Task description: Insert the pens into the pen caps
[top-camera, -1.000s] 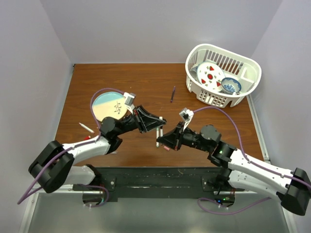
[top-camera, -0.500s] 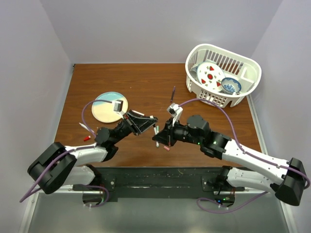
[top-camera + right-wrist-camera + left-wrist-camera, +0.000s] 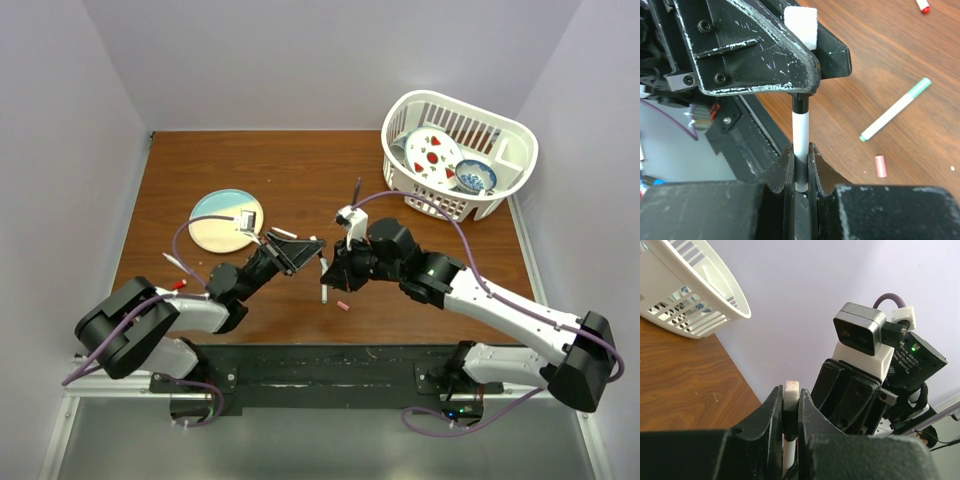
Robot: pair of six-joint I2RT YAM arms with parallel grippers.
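"What are the arms holding?"

"One white pen point(image 3: 800, 127), up in the air, left of the basket point(image 3: 432, 205) and nearer us. The right gripper point(image 3: 800, 152) is pinched narrow on its barrel. The left gripper point(image 3: 790, 405) is pinched narrow on a white end piece point(image 3: 801, 24) above a black band. Cap or pen end, I cannot tell."

"How should the push go?"

"Straight along the barrel, I'd say, both grips square, no bending."

"Any room?"

"Little. The two sets of fingers nearly touch. Below them lie a green-tipped pen point(image 3: 895, 110) and a pink cap point(image 3: 881, 166). The basket is well apart, and the table point(image 3: 290, 170) toward it carries only a purple pen point(image 3: 356, 192)."
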